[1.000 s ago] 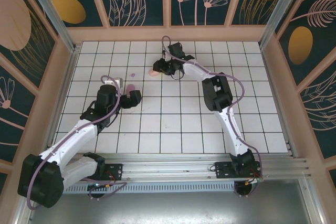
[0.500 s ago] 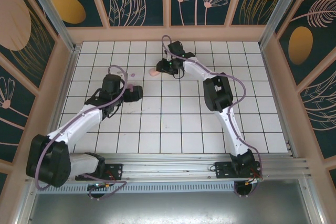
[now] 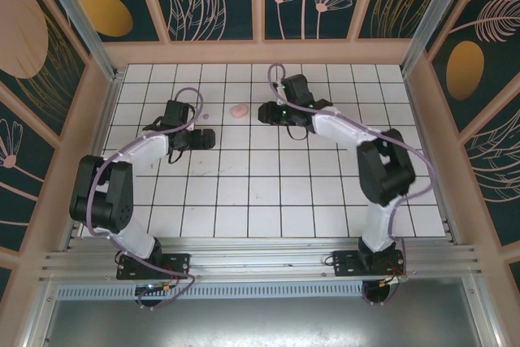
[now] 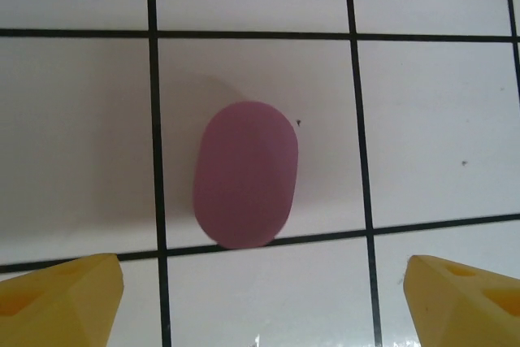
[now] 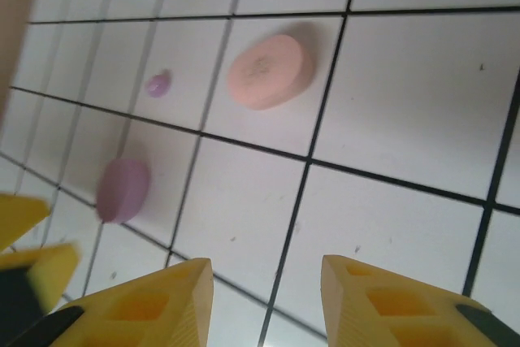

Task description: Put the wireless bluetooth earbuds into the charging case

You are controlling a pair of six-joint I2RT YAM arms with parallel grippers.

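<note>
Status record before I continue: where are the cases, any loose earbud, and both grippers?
purple case: closed, flat on a tile, untouched
pink case: closed, flat on a tile, untouched
lilac earbud: loose on the floor, beyond the purple case
left gripper: open, empty, purple case just ahead
right gripper: open, empty, facing the pink case
earbuds in a case: none seen

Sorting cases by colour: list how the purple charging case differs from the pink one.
The purple charging case is mauve, the pink charging case pale salmon. The purple one lies centred before the left gripper; the pink one lies ahead of the right gripper. The purple one's near end crosses a grout line; the pink one sits inside one tile. Both are smooth ovals, ungripped, on the tiled table.
</note>
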